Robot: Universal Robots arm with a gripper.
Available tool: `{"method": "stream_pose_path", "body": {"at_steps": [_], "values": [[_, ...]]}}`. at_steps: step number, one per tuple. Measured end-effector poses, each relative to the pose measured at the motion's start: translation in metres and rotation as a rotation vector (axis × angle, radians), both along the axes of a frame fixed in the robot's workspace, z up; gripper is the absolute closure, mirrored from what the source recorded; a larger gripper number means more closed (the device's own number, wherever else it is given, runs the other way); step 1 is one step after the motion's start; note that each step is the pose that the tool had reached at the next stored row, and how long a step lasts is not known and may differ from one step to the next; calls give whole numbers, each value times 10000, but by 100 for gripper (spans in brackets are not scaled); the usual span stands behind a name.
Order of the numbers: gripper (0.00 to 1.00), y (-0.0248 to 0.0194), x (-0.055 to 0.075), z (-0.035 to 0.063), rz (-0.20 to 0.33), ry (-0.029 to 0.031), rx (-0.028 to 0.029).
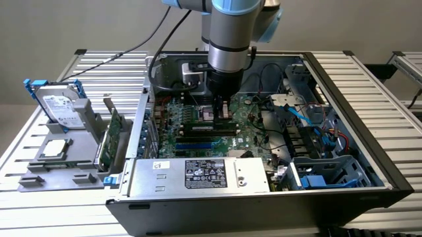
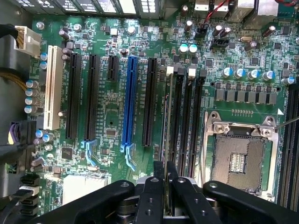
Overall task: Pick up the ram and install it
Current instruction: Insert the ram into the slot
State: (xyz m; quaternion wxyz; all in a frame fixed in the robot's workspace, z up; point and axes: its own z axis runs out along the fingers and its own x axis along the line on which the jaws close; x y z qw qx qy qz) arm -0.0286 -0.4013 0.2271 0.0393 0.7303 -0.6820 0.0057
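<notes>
The arm (image 1: pixel 232 34) is cut off by the top edge of the exterior view. The ram (image 2: pixel 167 116) shows edge-on in the wrist view, its chips out of sight and its near end hidden inside the gripper (image 2: pixel 165 164) clamped on it. Print on the power supply label (image 1: pixel 205 174), lower centre of the exterior view, is too small to read.
</notes>
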Motion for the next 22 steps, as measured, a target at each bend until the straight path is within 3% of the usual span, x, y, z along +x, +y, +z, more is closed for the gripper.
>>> {"method": "stream_pose_path", "body": {"at_steps": [22], "values": [[86, 6, -7, -43, -72, -9, -1]]}}
